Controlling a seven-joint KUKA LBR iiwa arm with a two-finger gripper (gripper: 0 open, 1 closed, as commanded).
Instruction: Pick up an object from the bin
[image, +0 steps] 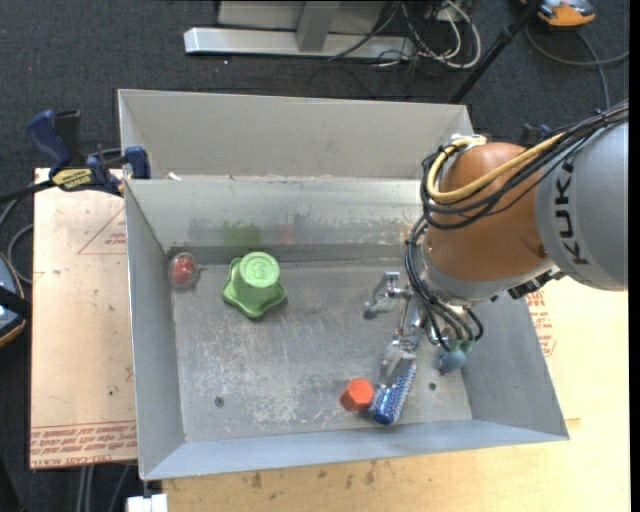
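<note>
The end effector (392, 325) hangs low over the right part of the bin (150, 330). Its two metal fingers (383, 297) are spread apart, released, with nothing between them. Above and to its right bulges the orange wrist cover of the arm (585, 215), wrapped in looped cables.

Just below the end effector lies a blue glittery tube (392, 395), tilted, its upper end right at the tip of the lower finger; whether the two touch cannot be told. A small orange piece (354, 396) sits touching the tube on the side away from the arm. Well off to the end effector's left stands a green lobed cap (255, 284), and further left still, against the bin's far corner, a small red ball (183, 268).

The bin's bottom is dull grey metal, scuffed and scratched, and its sloping walls rise on all sides. Around the bin is a dark carpeted floor (90, 45), and loose black leads (440, 35) lie far above the end effector beside a pale metal stand foot (300, 38).
</note>
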